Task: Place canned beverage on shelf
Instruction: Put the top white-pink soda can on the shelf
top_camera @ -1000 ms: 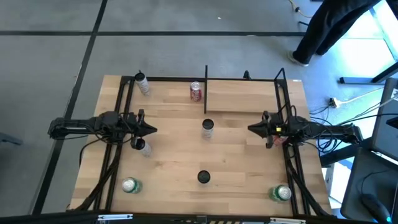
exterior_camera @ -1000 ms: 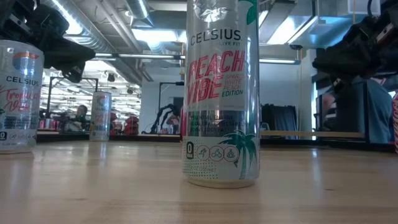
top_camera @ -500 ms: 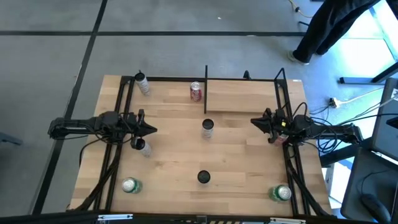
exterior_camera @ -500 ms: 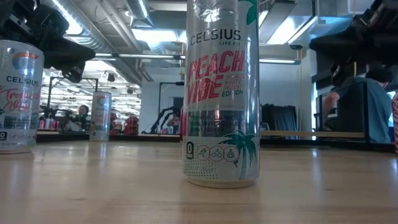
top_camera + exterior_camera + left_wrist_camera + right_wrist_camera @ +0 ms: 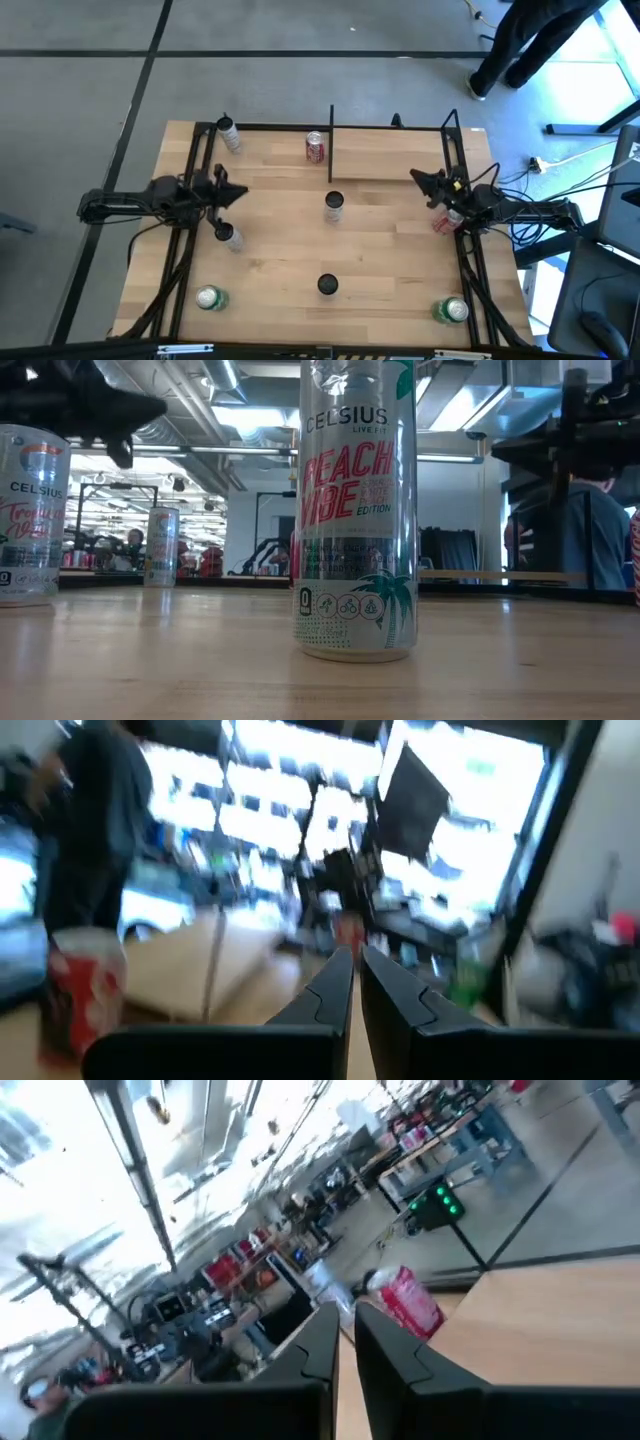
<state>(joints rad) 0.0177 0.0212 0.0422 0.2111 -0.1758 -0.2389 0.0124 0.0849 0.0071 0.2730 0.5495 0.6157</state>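
The centre can point(image 5: 334, 206) stands upright mid-tabletop, at 9 o'clock from the nearer right hand point(image 5: 419, 179) and 3 o'clock from the left hand point(image 5: 238, 192), both pinched shut and empty, with the shelf point(image 5: 390, 155) at 1 o'clock from it.

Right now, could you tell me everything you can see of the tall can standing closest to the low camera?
The Celsius can is slim and tall, pale silver, printed "Peach Vibe" in pink with a teal palm tree near the base. It stands upright on the wooden tabletop, apparently unopened, with nothing touching it. From above, it is probably the dark-topped can near the front edge.
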